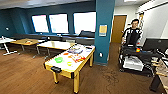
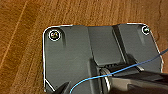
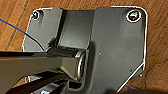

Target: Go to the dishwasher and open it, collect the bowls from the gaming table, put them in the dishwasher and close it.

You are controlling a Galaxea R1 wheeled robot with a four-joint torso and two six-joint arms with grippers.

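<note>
The gaming table [image 1: 86, 53] stands ahead in the head view, a long white top on yellow legs, its near end toward me. A bright green bowl [image 1: 59, 59] sits near that end. An orange bowl [image 1: 65, 53] lies a little farther along, and a small yellowish round thing [image 1: 70, 63] is close to the green bowl; I cannot tell what it is. The dishwasher is out of view. Both wrist views look down on the wooden floor [image 2: 20, 37] past the robot's dark plate, well away from the table.
A teal pillar [image 1: 104, 30] rises just right of the table. A person [image 1: 132, 33] stands behind a dark cart [image 1: 135, 58] at the right. Wooden-topped tables [image 1: 56, 45] stand behind, under the windows. A desk edge [image 1: 162, 72] is at far right. Colourful papers and a plate [image 1: 75, 50] lie on the white top.
</note>
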